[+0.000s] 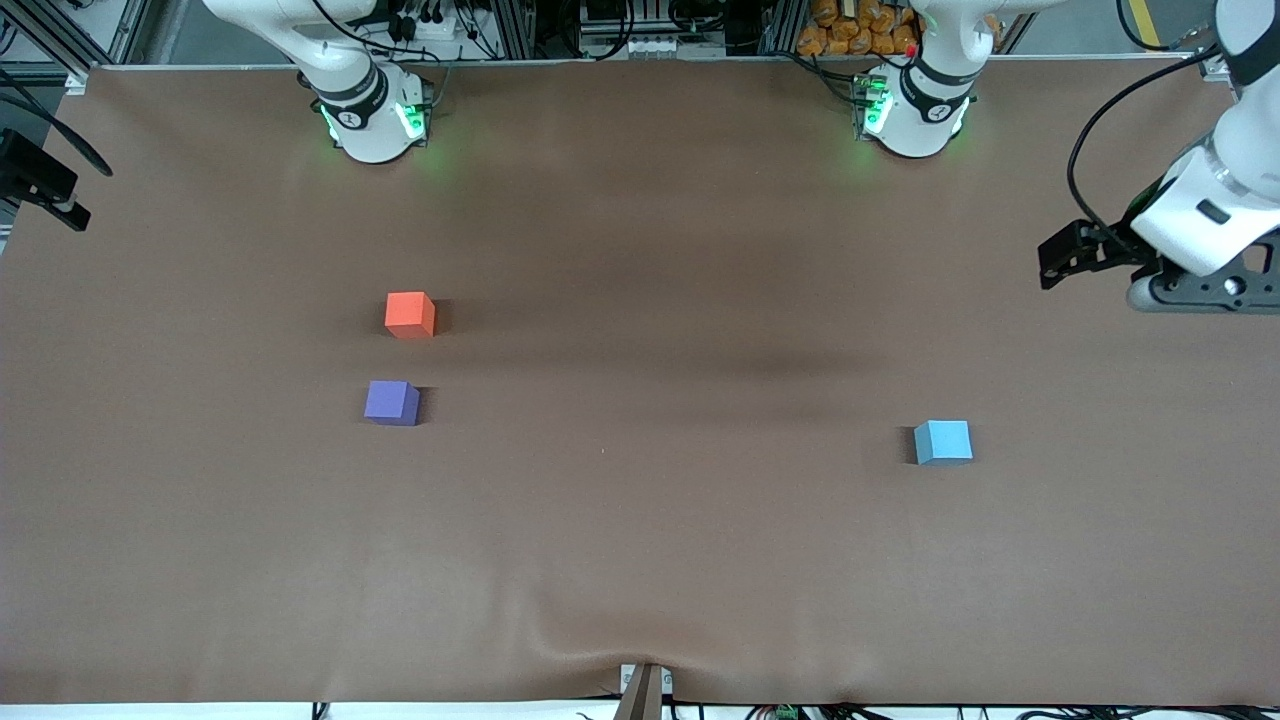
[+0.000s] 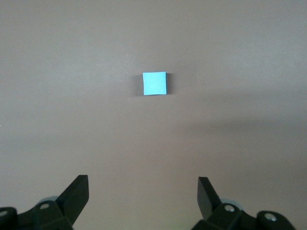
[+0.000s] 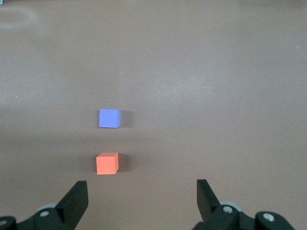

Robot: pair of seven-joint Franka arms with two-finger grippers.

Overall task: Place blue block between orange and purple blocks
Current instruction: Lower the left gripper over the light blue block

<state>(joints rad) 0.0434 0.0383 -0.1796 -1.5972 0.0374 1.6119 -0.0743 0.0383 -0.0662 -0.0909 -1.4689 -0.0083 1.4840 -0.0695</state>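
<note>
A wide desk (image 1: 640, 560) covered in a plain brown matte cloth carries three small matte cubes of equal size. A light sky-blue cube (image 1: 943, 442) sits alone toward the left arm's end of the desk, resting flat on the cloth with nothing touching it. Well apart from it, toward the right arm's end, a bright orange-red cube (image 1: 410, 314) and a violet-purple cube (image 1: 391, 402) stand near each other with a bare strip of cloth between them; the purple cube is nearer to the front camera than the orange one. The left gripper (image 1: 1060, 258) hangs in the air over the left arm's end of the desk, close to its edge, holding nothing; in the left wrist view its two black fingers (image 2: 76, 191) are spread wide, with the blue cube (image 2: 154, 83) on the cloth ahead of them. The right gripper (image 3: 142, 196) appears in the right wrist view, its black fingers (image 3: 76, 197) also spread wide and empty, above the desk with the orange cube (image 3: 107, 163) and the purple cube (image 3: 109, 118) on the cloth ahead.
</note>
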